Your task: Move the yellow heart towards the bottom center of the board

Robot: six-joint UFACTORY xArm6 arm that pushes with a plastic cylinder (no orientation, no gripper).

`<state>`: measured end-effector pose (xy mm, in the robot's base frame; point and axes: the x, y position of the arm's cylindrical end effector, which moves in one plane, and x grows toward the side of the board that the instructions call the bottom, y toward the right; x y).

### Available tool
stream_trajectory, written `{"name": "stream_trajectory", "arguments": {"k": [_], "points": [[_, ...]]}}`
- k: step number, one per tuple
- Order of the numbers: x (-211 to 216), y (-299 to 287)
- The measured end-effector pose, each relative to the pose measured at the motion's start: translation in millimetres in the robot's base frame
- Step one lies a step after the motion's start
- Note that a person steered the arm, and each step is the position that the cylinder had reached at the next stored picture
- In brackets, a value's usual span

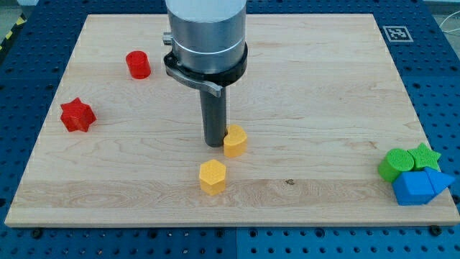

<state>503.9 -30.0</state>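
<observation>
The yellow heart (pixel 235 140) lies near the board's middle, a little below centre. My tip (pixel 214 144) rests on the board right against the heart's left side, touching it or nearly so. A yellow hexagon (pixel 213 176) lies just below the tip and the heart, toward the view's bottom. The arm's grey body hangs over the top middle of the board and hides part of it.
A red cylinder (pixel 138 65) sits at the upper left and a red star (pixel 77 115) at the left. At the lower right edge cluster a green cylinder (pixel 394 164), a green star (pixel 425 155), a blue cube (pixel 412 188) and a blue triangle (pixel 438 179). The wooden board (pixel 323 86) lies on a blue pegboard table.
</observation>
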Motion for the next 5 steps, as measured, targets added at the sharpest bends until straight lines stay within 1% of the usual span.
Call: {"name": "stream_trajectory", "arguments": {"k": [1,3,4,5], "points": [[-8,-14],[-28,-6],[-23,20],[-4,44]]}}
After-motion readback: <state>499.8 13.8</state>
